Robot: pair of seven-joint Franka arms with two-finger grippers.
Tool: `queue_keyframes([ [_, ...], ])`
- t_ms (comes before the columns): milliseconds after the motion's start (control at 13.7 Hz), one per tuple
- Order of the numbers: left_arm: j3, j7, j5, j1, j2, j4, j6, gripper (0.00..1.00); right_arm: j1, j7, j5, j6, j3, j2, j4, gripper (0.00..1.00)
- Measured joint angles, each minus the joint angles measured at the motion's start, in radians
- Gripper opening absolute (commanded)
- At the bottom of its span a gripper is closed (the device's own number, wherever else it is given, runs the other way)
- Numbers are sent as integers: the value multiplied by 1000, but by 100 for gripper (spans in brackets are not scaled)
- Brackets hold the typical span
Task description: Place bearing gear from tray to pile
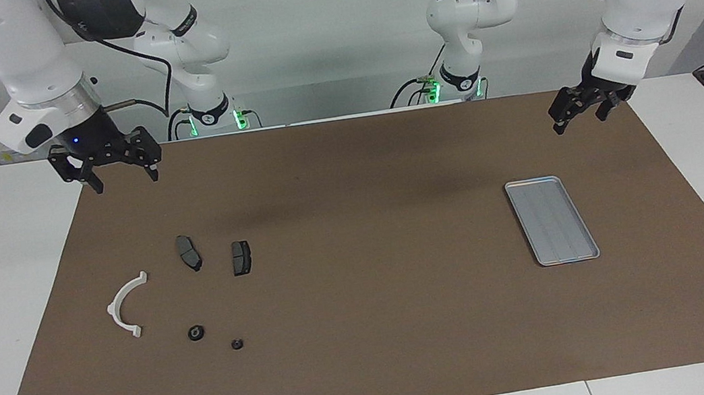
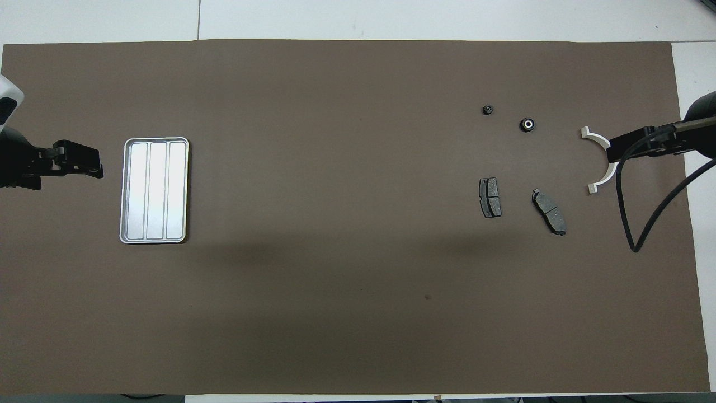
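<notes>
Right gripper [image 1: 121, 178]: black 2-finger hand on the white Franka arm, raised over the mat corner at the right arm's end, fingers spread wide, nothing between them.
Left gripper [image 1: 576, 115]: raised over the mat at the left arm's end, just on the robots' side of the tray; jaws apart, holding nothing; arm waits.
Tray [image 1: 552, 220]: flat rectangular silver metal tray with rounded corners, raised rim and lengthwise ribs; nothing lies in it in either view.
Pile: white half-ring plastic bracket [image 1: 124, 308] and 2 dark grey brake pads [image 1: 188, 252], [image 1: 241, 257], loosely grouped toward the right arm's end.
Bearing gears: 2 small black round parts, the larger [image 1: 196, 333] with a pale centre in the overhead view, the smaller [image 1: 237, 343] beside it; both on the brown mat [image 1: 380, 357], farther from the robots than the pads, near the bracket.
Step in hand: judged done, or all but; the tray is bare and both round parts sit with the pile.
Next move: likely none beyond parking the arms. Any further pick would call for a tight, centred pinch on such small parts.
</notes>
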Motion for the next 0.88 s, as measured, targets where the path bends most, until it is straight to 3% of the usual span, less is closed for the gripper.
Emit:
queue_keyframes([
  [876, -1, 0, -4, 5, 1, 0, -30, 100, 0, 0, -8, 4, 0, 0, 0, 100],
])
